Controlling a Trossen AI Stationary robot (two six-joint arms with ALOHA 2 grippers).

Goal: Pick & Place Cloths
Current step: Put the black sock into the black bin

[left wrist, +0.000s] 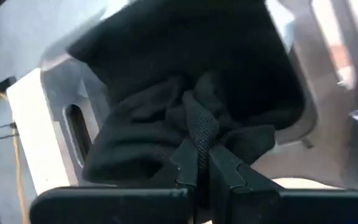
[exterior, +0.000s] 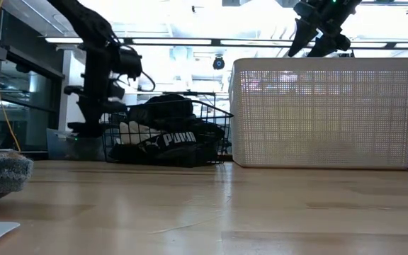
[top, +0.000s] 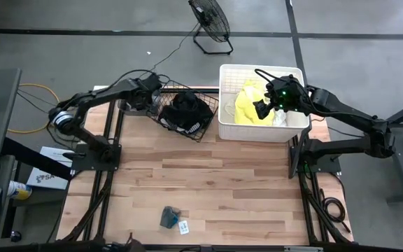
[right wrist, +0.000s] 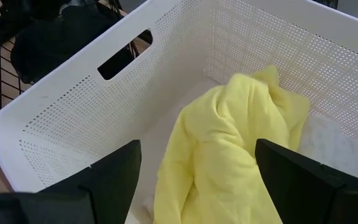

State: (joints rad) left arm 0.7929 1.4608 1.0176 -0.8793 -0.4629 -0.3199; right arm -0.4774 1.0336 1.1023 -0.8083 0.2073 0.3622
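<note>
**A:** Right gripper [top: 261, 108] hangs above the white tub [top: 230, 120], and look at those fingers in its wrist view: spread wide, nothing between them, nothing touched.

**B:** Released, then. What lies under it?

**A:** A neon yellow cloth [right wrist: 229, 149], bunched up inside the tub, straight below the gap between the two dark fingers [right wrist: 114, 180]. Beside it, toward the tub's far wall, a bit of pale fabric [right wrist: 319, 146] shows; I can't tell what piece that is.

**B:** From table height I see that claw above the tub's rim [exterior: 324, 62], clear of it.

**A:** Now the left gripper [left wrist: 202, 165]. Fingers pressed tight together, and a fold of black cloth [left wrist: 185, 118] is pinched right at the tips. Clenched on it, no doubt.

**B:** Where is that one?

**A:** At the black wire basket [top: 212, 103], on the side away from the tub. From overhead the left claw [top: 150, 98] sits at the basket's edge, with the dark heap of garments [top: 187, 112] just beside it, inside the wire.

**B:** And down low, one black piece with white lettering [exterior: 176, 139] lies against the basket's near wall.

**A:** Well apart from both claws, a small grey cloth [top: 169, 216] rests alone on the wooden table [top: 243, 189], near the front edge.
</note>
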